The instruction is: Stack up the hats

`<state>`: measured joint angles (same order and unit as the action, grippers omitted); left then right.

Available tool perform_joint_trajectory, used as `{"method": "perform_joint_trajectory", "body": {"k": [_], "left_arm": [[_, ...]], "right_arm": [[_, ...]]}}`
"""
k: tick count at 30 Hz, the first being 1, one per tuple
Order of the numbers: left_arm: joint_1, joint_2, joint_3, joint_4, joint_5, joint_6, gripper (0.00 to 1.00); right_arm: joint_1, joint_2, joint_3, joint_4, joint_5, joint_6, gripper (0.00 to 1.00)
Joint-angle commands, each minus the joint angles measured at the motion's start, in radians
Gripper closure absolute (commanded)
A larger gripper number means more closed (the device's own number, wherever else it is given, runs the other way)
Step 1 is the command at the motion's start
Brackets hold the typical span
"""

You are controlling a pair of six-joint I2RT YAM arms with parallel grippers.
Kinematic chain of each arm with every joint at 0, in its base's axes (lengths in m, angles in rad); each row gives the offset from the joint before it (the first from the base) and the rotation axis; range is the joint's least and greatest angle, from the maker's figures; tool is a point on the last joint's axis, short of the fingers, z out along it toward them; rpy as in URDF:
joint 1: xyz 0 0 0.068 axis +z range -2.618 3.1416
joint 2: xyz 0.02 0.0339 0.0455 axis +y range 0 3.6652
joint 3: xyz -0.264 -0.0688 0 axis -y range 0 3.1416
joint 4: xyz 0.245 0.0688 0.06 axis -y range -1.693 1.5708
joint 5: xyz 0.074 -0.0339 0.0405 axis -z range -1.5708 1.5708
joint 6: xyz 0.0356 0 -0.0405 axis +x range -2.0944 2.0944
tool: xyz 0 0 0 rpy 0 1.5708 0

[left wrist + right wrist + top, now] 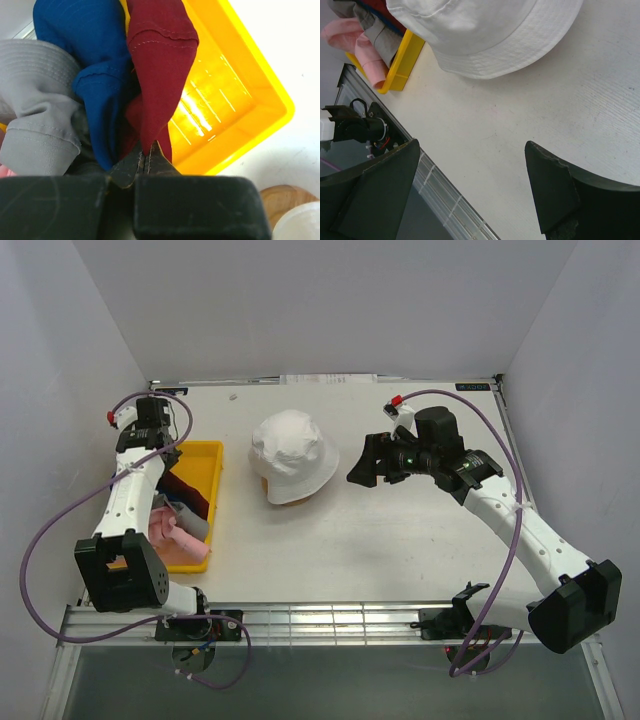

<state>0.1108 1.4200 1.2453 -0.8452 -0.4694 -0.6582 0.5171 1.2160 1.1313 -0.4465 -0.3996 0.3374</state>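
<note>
Free passage: bare table point(400, 550) between white hat point(292, 452) and right gripper point(358, 465), and along the near edge. Obstacles: white hat at centre; yellow tray point(216, 495) at left, crammed with dark red hat point(160, 65), navy hat point(95, 60), grey hat point(40, 110), beneath left arm point(130, 495).

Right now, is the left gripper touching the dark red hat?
Touching. The left wrist view shows the left gripper pinched shut on a fold of the dark red hat.

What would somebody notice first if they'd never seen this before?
The big white bucket hat in the middle of the table stands out first. Next comes the bright yellow tray on the left, where the left end effector is pinched shut on a dark red hat.
</note>
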Motion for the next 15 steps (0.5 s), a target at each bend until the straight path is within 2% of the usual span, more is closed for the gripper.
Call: {"method": "perform_joint_trajectory", "body": {"k": [1, 10, 15], "left_arm": [[0.006, -0.024, 0.075, 0.012, 0.067, 0.049, 1.0], [0.007, -0.087, 0.253, -0.026, 0.181, 0.124, 1.0], [0.007, -0.113, 0.365, -0.051, 0.305, 0.137, 1.0]], "right_arm": [[0.0, -0.007, 0.03, 0.005, -0.013, 0.003, 0.1], [-0.002, 0.031, 0.091, 0.005, -0.039, 0.028, 0.1], [-0.002, 0.048, 0.126, 0.009, -0.051, 0.046, 0.1]]}}
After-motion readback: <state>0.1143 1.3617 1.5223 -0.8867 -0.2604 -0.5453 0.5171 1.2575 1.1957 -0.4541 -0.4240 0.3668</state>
